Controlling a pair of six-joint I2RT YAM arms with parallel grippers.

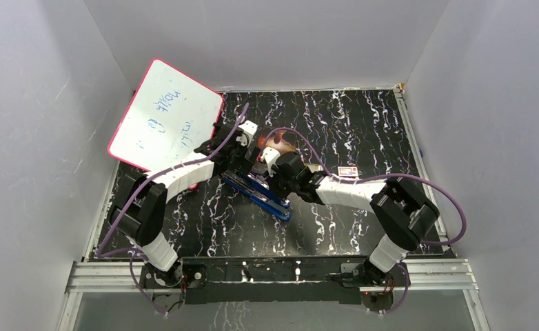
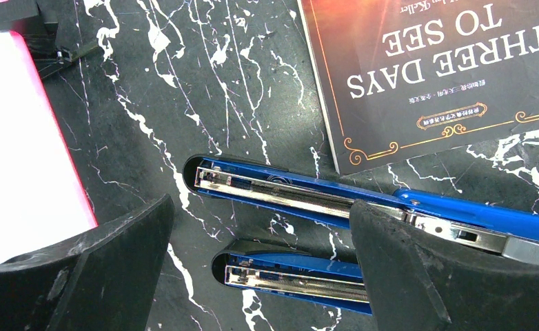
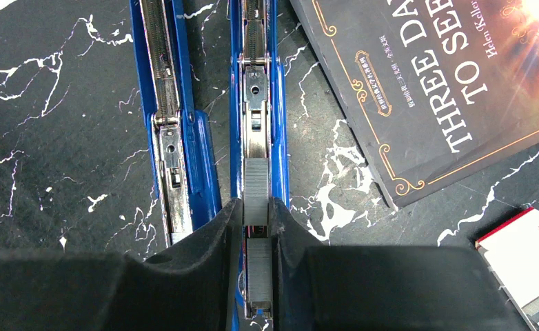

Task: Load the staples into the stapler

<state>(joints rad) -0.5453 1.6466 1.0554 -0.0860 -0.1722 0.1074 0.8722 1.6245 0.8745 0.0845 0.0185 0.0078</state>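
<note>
Seating of the staples (image 3: 256, 181) is, by my reading, the step going on. The right end effector (image 3: 256, 208) is pinching the grey ribbed strip from both sides, its fingers (image 3: 287, 227) sitting tight against it. The strip is lying lengthwise along the right-hand one of the two opened blue staplers, in line with the metal track. Whether it is resting down in the channel or hanging just above it, I cannot tell from this angle. The stapler is lying unfolded on the table (image 3: 46, 138), just beside a dark book (image 3: 446, 89), and a small red-and-white box (image 3: 522, 255) is sitting near the right wrist.

The left end effector (image 2: 260, 208) is hovering above the same two staplers with its fingers (image 2: 80, 276) spread wide, gripping nothing and touching nothing that I can see.

The loading is looking well along but not finished, since the two halves are lying apart. The next move is probably calling for releasing the strip without dragging it sideways, checking that it is sitting square in the track, and then folding the halves together. The release is carrying the risk: a thin strip like this is apt to tip or ride up on the rail's edge.
</note>
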